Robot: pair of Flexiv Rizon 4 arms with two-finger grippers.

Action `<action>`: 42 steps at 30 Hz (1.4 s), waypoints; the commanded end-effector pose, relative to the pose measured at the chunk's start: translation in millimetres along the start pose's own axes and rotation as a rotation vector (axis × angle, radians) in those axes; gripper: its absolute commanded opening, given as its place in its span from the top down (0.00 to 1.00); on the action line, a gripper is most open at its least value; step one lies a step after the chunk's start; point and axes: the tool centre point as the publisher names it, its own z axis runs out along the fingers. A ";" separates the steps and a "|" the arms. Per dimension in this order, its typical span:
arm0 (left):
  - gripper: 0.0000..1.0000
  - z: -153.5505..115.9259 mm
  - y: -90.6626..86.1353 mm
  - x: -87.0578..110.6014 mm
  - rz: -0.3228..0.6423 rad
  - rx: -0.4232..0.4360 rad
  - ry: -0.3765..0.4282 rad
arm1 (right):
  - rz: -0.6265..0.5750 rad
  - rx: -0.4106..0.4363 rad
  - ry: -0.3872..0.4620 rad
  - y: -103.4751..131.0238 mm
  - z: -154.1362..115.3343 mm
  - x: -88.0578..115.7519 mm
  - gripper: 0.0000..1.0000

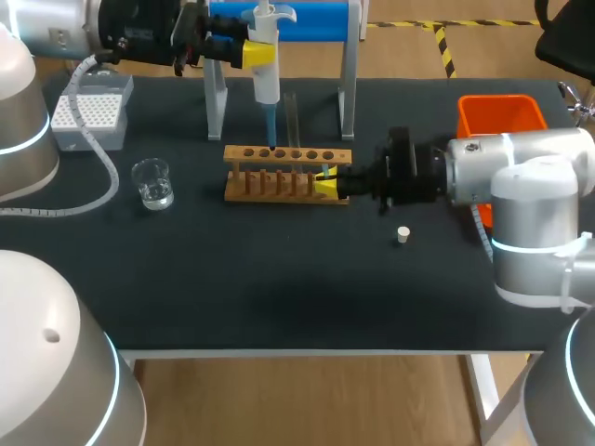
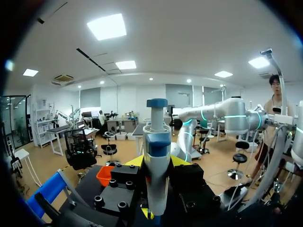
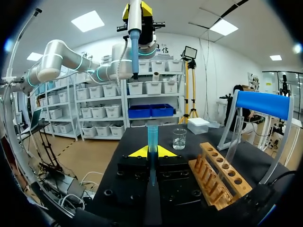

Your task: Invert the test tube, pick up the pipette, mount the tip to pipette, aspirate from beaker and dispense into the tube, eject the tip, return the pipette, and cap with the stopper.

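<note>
L pincer [image 1: 244,51] is clamped on the pipette [image 1: 267,79] barrel, holding it upright w/ its blue tip [image 1: 271,125] pointing down over the wooden rack [image 1: 240,154] at mid-desk. R pincer [image 3: 152,152] is closed narrow on a blue pipette tip, which stands upright between its yellow fingers, at the rack's right end. Beaker [image 1: 152,182] w/ clear liquid sits well left of the rack. The white stopper [image 1: 403,235] lies loose on the desk [image 1: 279,297] near the R arm. Tip box [image 1: 88,111] is at back left.

Handling, my guess: tube is thin-walled, light, slick, fragile, so squeeze gently at mid-body & keep it vertical. Pipette is stiff plastic, light but top-heavy; the thick barrel is the right place to grip. Stopper is tiny, prob rubbery, may roll; take it by the sides.

Hard to make out: in head view the held tip is nearly lost against rack & pincer. Can't say if the tip end is inside the tube mouth or only above it. Liquid level in tube & tip not readable. Left wrist view cuts off the pipette's lower end
</note>
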 end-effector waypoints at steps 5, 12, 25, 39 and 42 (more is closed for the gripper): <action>1.00 -0.4 -1.0 -0.5 -0.001 -0.003 0.002 | -0.032 -0.008 0.002 6.3 13.7 8.5 1.00; 1.00 -0.4 -1.0 -0.5 -0.001 -0.003 0.002 | -0.085 -0.061 -0.002 20.4 28.4 15.9 1.00; 1.00 -0.4 -1.0 -0.5 -0.001 -0.003 0.002 | -0.091 -0.110 -0.011 35.2 54.6 15.0 1.00; 1.00 -0.4 -1.0 -0.5 -0.001 -0.003 0.002 | -0.061 -0.127 -0.020 40.2 73.3 9.2 1.00; 1.00 -0.4 -1.0 -0.5 -0.001 -0.003 0.002 | -0.061 -0.131 -0.021 42.7 75.3 9.8 1.00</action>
